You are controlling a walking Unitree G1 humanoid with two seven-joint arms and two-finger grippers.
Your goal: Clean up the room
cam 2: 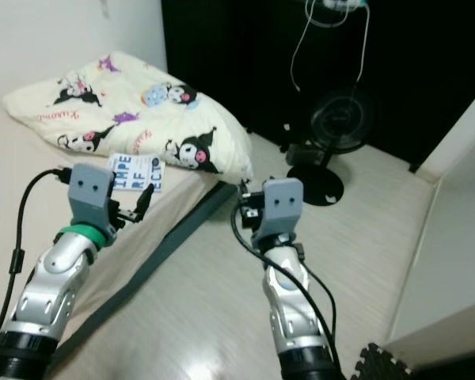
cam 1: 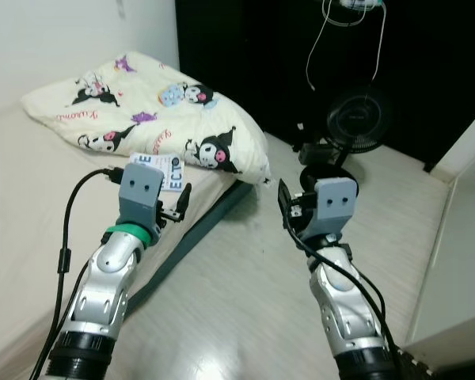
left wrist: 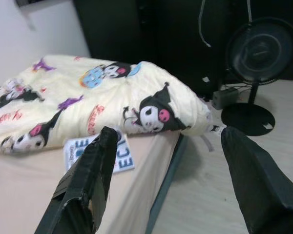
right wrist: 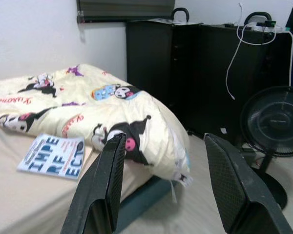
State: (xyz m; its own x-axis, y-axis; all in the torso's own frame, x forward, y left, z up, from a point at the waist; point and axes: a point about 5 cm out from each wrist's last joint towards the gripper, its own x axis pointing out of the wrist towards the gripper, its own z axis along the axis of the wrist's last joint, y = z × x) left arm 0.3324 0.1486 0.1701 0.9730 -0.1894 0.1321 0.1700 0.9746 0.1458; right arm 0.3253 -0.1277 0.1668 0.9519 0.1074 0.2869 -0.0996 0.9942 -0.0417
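In the upper left of the head views a cream quilt [cam 1: 154,107] printed with cartoon characters lies bunched on a low mattress [cam 1: 32,222], its corner spilling over the mattress edge toward the pale wooden floor [cam 1: 245,293]. Just beside the quilt, lying flat on the bare sheet, is a white booklet with bold blue lettering [cam 1: 162,171], the most obvious loose item here. In the upper right a black standing fan [cam 1: 362,127] sits on the floor before dark cabinets [right wrist: 185,63], with a white cable [cam 1: 317,47] dangling above it. The left gripper [cam 1: 176,207] is raised over the mattress edge at centre left of the frame, its two black fingers spread wide in the left wrist view with nothing between them; the booklet sits a little beyond the finger [left wrist: 90,175] on that side. The right gripper [cam 1: 286,210] is held up over the floor at centre frame, and it too stands wide open and empty, looking toward the quilt's overhanging corner. This reads as the approach stage of tidying: nothing has been picked up yet, and both arms are poised facing the bed. A likely next move is for the left arm to reach forward and down to the booklet; since it lies flat on soft bedding, the fingers would need to catch an edge rather than pinch from above.
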